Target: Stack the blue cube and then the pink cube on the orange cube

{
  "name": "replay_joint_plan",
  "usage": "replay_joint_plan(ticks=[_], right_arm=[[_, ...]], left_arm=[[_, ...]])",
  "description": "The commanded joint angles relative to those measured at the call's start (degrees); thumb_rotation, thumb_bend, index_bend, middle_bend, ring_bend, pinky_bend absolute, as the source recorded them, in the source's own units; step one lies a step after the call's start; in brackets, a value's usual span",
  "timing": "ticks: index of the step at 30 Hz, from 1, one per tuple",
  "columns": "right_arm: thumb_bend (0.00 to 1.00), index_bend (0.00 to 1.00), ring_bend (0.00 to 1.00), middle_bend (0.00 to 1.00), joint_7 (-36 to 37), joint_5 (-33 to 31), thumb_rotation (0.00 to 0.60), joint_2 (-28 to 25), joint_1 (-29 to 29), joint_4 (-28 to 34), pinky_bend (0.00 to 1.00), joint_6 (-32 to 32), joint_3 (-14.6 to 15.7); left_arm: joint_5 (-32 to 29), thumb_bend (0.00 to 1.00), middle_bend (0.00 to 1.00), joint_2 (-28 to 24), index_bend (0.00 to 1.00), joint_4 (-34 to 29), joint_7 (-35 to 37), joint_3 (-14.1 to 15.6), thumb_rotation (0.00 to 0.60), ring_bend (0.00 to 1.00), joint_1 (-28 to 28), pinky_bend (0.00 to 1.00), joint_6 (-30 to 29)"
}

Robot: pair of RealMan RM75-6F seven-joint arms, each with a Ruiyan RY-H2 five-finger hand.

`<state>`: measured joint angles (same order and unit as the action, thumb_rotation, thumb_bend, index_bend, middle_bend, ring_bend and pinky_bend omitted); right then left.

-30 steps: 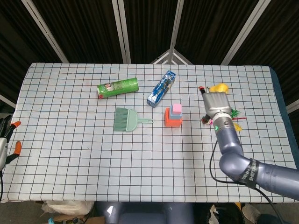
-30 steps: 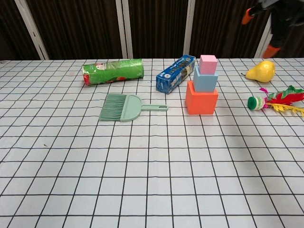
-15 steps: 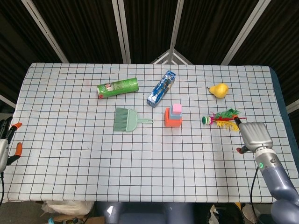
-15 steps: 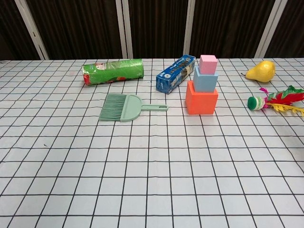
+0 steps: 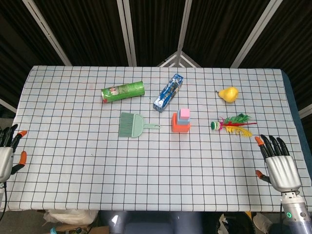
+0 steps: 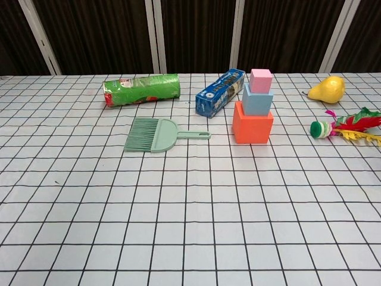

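Three cubes stand stacked right of table centre: pink cube [image 6: 261, 80] on blue cube [image 6: 258, 99] on orange cube [image 6: 252, 123], edges roughly aligned, each smaller than the one below. Just left of the stack I see a blue box [image 6: 219, 92] lying at an angle, and nearer me a green hand brush [image 6: 153, 134] with its handle pointing at the orange cube. Green foil roll [image 6: 141, 89] lies further left. To the right, a feathered shuttlecock [image 6: 345, 127] and, beyond it, a yellow pear [image 6: 327, 89].

Table [image 5: 87, 165] is covered by a white cloth with a black grid, lying flat. Behind it, dark corrugated wall panels with pale slanted struts.

My right hand [image 5: 278, 163] sits at the near right edge, fingers spread, holding nothing, well apart from the stack. My left hand [image 5: 7, 152] is at the near left edge, partly cut off, fingers apart, also empty.
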<state>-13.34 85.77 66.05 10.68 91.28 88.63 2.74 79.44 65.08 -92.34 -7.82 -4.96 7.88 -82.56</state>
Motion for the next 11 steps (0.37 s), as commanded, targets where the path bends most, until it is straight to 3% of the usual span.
replay_joint_plan(ticks=[1,11], right_arm=[[0.15,0.00,0.06,0.10,1.8,1.7,0.600,2.9,-2.6,-3.6,0.09,2.2,0.0],[0.15,0.00,0.08,0.10,2.3,2.5,0.600,2.8,-3.3,-4.2,0.09,1.8,-0.8]], left_arm=[[0.2,0.56,0.01,0.0,0.17,-0.1,-0.1,0.1,0.600,0.00,0.0,0.00,-0.1],[1.5,0.56,0.01,-0.2,0.17,-0.1,0.2,0.7,0.600,0.00,-0.4,0.00,-0.9]])
